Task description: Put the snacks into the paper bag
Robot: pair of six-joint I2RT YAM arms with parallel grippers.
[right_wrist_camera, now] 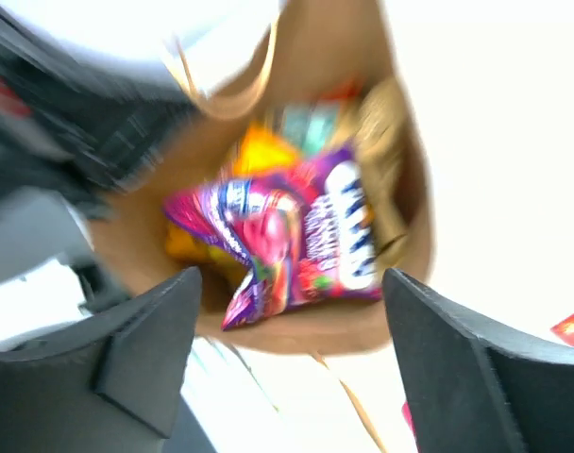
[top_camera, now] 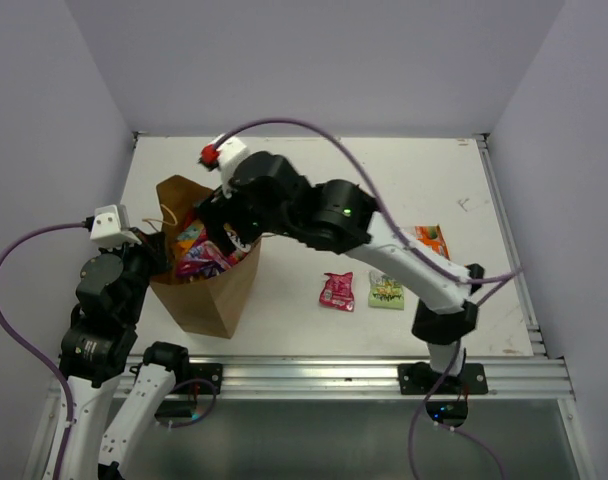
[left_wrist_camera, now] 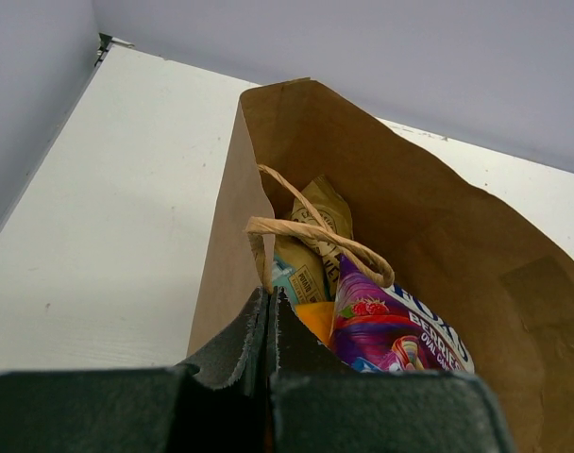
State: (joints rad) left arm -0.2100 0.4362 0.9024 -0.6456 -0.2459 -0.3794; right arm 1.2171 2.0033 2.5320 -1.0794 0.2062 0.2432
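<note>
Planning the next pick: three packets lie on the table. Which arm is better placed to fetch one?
Right. The right gripper is open above the paper bag; the pink packet, green packet and orange packet lie on its side. The left gripper is shut on the bag's rim.

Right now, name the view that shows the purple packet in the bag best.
Left wrist: the purple packet is sharp, its lettering readable. Right wrist shows the packet from above, blurred; top external, only a small patch.
</note>
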